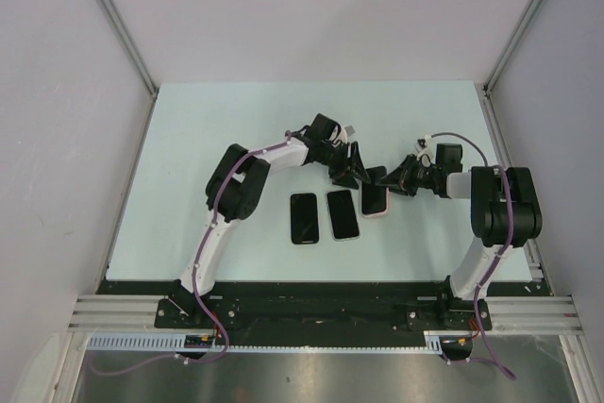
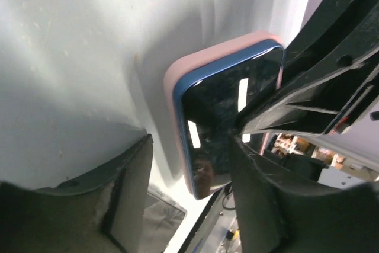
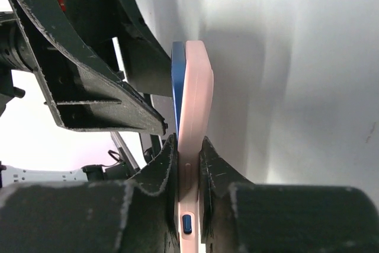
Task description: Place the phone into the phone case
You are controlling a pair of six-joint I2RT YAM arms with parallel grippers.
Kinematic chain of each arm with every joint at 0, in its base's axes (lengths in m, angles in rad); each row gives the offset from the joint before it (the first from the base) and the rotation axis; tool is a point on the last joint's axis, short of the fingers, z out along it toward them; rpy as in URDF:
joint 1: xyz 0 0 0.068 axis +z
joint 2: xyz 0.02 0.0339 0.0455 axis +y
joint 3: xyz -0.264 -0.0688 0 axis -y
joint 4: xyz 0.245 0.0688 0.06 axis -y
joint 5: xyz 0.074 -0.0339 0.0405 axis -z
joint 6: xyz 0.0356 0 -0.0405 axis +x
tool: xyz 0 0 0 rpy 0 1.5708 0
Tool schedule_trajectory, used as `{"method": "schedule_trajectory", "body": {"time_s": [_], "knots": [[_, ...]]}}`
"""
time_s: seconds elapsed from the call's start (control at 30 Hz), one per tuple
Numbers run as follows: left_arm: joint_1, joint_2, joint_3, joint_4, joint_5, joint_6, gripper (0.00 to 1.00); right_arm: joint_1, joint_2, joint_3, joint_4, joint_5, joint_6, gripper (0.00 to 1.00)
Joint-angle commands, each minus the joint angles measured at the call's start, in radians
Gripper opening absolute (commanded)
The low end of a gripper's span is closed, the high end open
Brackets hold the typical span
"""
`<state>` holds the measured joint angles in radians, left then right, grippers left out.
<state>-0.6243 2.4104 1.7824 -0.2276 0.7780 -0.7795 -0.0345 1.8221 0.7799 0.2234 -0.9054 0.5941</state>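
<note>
My right gripper pinches the pink case by its edge. The blue phone sits in it, one side sticking out. My left gripper stands open around it, holding nothing. A crooked push could pop the blue phone out.

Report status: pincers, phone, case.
Right pincer shut on pink case. Left pincer open at the screen. Blue phone sits in case. Two spare phones lie apart.

Reads as a robotics lab test cell: plain grey panel walls boxing in a pale table, aluminium framing rails along the near edge, left arm and right arm bolted there, purple cables looped along both.
</note>
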Motion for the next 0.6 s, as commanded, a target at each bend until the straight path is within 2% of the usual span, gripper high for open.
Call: {"method": "schedule_trajectory", "body": {"time_s": [0.0,0.1,0.2,0.33,0.43,0.47,0.53,0.57], "knots": [[0.032,-0.147,0.095,-0.182,0.015,0.147,0.63,0.001,-0.087,0.033,0.068,-0.090,0.051,0.00],[0.081,-0.253,0.049,-0.233,0.015,0.201,0.73,0.019,-0.136,0.032,0.103,-0.131,0.068,0.00],[0.136,-0.371,-0.053,-0.228,0.050,0.233,0.77,0.031,-0.176,0.030,0.172,-0.170,0.137,0.00],[0.182,-0.497,-0.211,-0.172,0.140,0.247,0.79,0.062,-0.225,0.018,0.330,-0.203,0.329,0.00],[0.182,-0.569,-0.291,-0.147,0.184,0.249,0.79,0.076,-0.253,0.002,0.542,-0.225,0.462,0.01],[0.182,-0.589,-0.316,-0.124,0.202,0.237,0.79,0.082,-0.250,0.001,0.654,-0.228,0.568,0.02],[0.182,-0.642,-0.369,-0.014,0.245,0.195,0.79,0.103,-0.241,-0.004,0.785,-0.234,0.683,0.02],[0.182,-0.658,-0.417,0.028,0.291,0.147,0.79,0.108,-0.230,-0.007,0.932,-0.237,0.796,0.02]]}}
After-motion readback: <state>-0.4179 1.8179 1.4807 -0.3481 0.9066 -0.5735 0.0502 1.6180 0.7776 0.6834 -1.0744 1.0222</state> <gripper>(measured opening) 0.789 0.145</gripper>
